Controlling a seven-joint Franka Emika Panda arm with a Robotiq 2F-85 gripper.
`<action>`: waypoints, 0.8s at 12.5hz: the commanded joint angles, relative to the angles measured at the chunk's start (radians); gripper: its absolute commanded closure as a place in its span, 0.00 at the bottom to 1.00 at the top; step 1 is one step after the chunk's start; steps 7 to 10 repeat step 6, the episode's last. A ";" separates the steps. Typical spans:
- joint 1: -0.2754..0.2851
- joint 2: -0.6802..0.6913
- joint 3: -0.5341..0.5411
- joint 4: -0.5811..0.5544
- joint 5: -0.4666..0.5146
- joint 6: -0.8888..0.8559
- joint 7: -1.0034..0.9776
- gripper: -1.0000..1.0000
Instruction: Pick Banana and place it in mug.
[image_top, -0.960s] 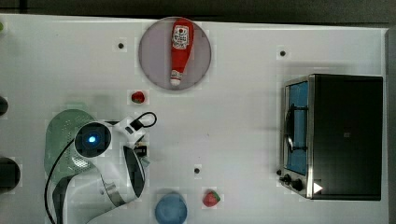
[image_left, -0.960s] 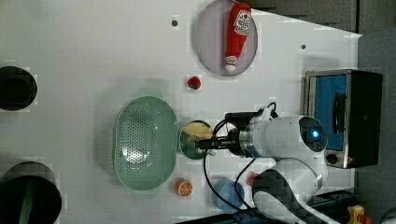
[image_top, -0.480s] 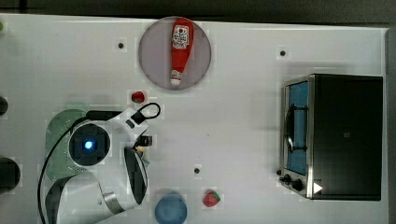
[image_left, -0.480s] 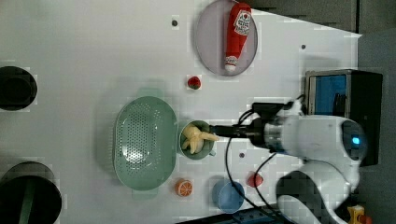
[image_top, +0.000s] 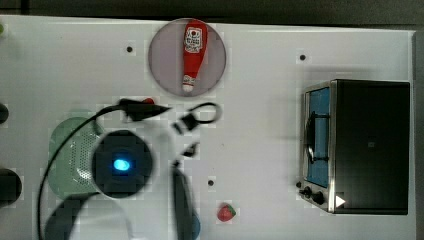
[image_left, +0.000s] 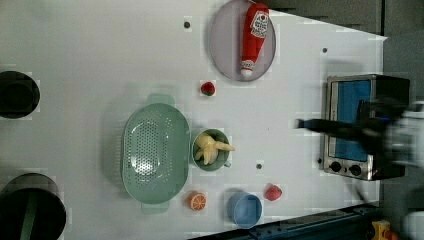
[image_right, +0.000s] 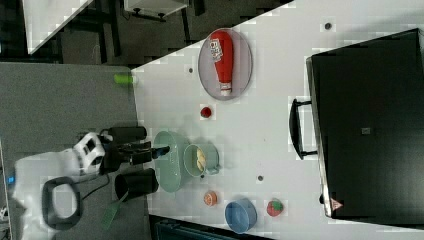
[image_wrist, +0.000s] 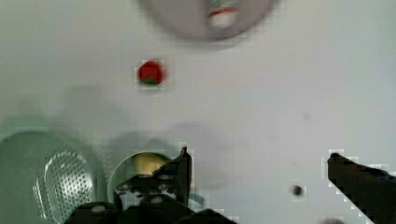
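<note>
White desk (image_left: 100, 45) under bright, even light, dark floor beyond its edges. Banana (image_left: 212, 148) already down inside the green mug (image_left: 210, 150), one tip poking over the rim toward the left view's right. Mug just beside the green colander (image_left: 155, 152), nearer the desk's long edge that carries the blue bowl (image_left: 245, 209) than the far edge with the ketchup plate (image_left: 220, 45). Gripper (image_wrist: 259, 177) empty, fingers spread wide, lifted clear above the mug. Judged as the retreat after release. Best done by climbing straight up before swinging away, keeping the spread fingers off the protruding tip and the mug rim, and steering wide of the toaster oven (image_left: 365, 127) at the desk's end.
</note>
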 joint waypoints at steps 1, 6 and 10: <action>-0.079 -0.015 -0.119 0.151 0.006 -0.188 0.053 0.00; -0.082 0.006 -0.205 0.396 -0.096 -0.382 0.054 0.00; -0.082 0.006 -0.205 0.396 -0.096 -0.382 0.054 0.00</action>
